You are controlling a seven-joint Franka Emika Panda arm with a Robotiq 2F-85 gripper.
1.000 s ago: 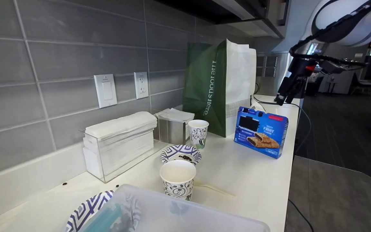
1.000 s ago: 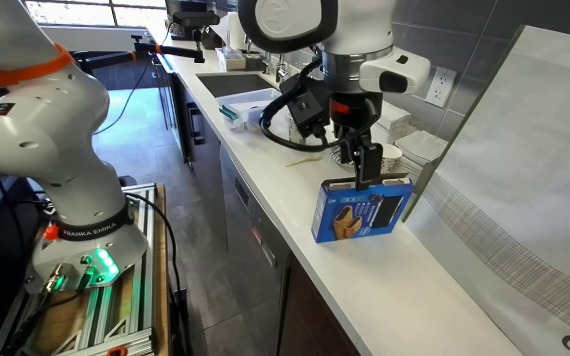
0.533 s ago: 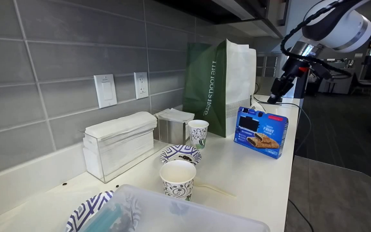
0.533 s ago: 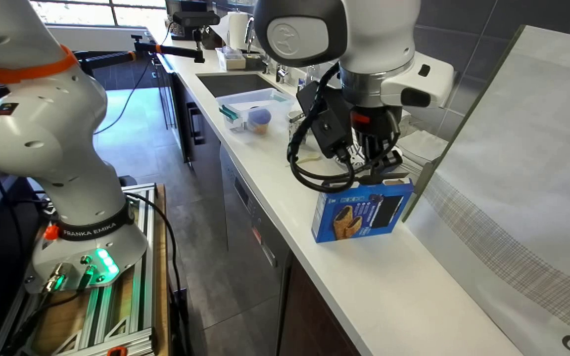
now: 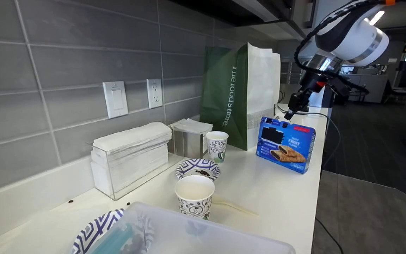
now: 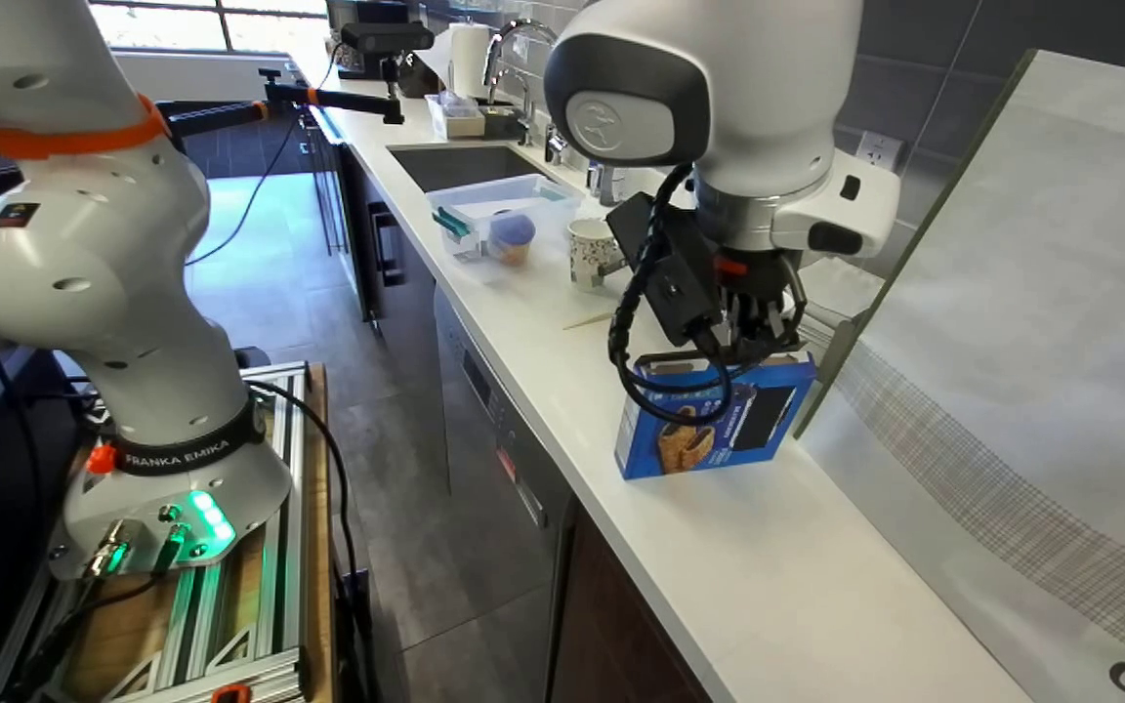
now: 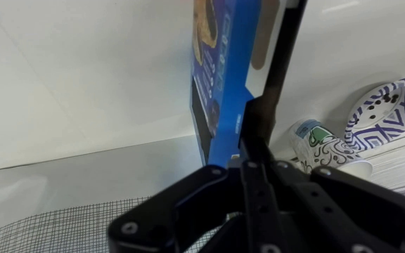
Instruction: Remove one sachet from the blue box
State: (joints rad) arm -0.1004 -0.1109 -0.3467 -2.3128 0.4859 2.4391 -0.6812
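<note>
Blue box (image 7: 233, 80) stands open at twelve o'clock in the wrist view; my pressed-together gripper (image 7: 255, 151) shows no sachet, removal lies ahead

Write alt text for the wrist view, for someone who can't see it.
A black gripper, jaws together, is at the opened edge of the blue box; no sachet can be made out. To the right are a patterned paper cup and a bowl holding small dark bits.
</note>
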